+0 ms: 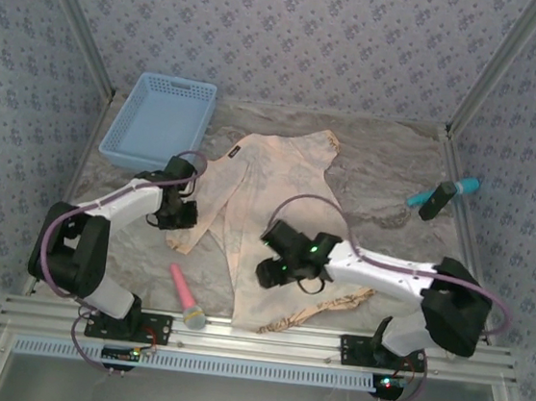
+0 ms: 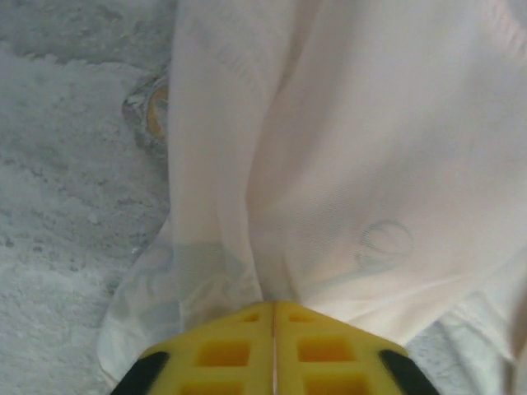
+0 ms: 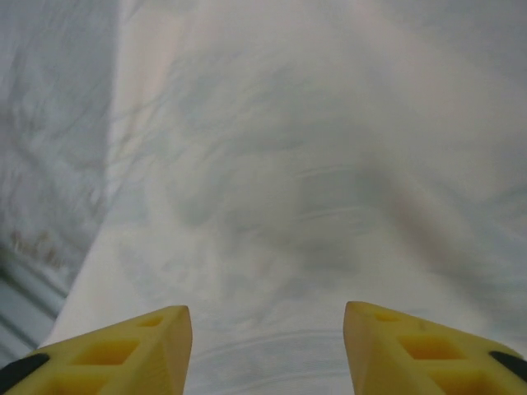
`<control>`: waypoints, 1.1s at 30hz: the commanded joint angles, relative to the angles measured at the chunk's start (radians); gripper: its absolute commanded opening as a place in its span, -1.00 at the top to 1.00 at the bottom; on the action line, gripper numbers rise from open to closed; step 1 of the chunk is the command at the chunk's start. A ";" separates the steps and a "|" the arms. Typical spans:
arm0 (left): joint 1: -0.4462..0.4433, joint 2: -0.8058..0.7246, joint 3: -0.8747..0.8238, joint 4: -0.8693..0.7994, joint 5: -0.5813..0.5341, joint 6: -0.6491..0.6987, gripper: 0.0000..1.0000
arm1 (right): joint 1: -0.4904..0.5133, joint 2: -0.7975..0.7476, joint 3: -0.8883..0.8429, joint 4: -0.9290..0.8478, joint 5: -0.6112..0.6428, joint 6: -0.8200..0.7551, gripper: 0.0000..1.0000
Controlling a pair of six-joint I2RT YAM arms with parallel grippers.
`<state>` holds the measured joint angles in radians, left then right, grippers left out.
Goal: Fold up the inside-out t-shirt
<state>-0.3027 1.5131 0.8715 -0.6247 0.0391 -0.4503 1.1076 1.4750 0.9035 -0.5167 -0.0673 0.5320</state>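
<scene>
A: Top external view: where is the peach-tan, emblem-printed cloth t-shirt (image 1: 270, 186)?
B: Spread on the marbled grey bench (image 1: 388, 166), just right of the light-blue plastic basket (image 1: 161, 116), reaching nearward from it.
A: The left claw (image 2: 273, 306)?
B: Pressed together, pinching the shirt's pale fold, nearward of the basket.
A: The right claw (image 3: 268, 317)?
B: Spread apart above the cloth, farther right of the basket.

t-shirt (image 3: 313, 164) blurred, small round bench marking half under it
</scene>
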 commanded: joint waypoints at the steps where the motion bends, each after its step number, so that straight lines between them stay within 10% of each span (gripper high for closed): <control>1: 0.019 0.008 0.013 0.001 0.013 0.007 1.00 | 0.121 0.072 0.053 -0.044 0.011 -0.066 -0.17; 6: 0.064 -0.008 0.013 -0.001 0.039 0.008 1.00 | 0.212 0.178 0.124 -0.080 0.048 -0.118 -0.14; 11: 0.131 -0.043 -0.004 -0.004 0.029 0.015 1.00 | 0.209 0.231 0.128 -0.162 0.141 -0.073 1.00; 17: 0.211 -0.066 -0.003 0.001 0.037 0.003 1.00 | 0.028 0.089 0.039 -0.251 0.205 -0.022 1.00; 21: 0.197 -0.128 -0.018 -0.008 0.130 0.006 0.51 | -0.119 -0.011 -0.013 -0.243 0.142 -0.110 1.00; 27: 0.061 -0.240 -0.143 -0.011 0.177 -0.134 0.03 | 0.065 -0.084 0.026 -0.121 -0.026 -0.256 -0.10; 33: 0.025 -0.193 -0.184 0.027 0.128 -0.174 0.02 | 0.270 0.097 0.090 -0.025 0.033 -0.294 -0.20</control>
<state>-0.2703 1.2926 0.6903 -0.6239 0.1833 -0.5800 1.3277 1.4940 0.9688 -0.5777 -0.0444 0.2886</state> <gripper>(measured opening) 0.491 0.598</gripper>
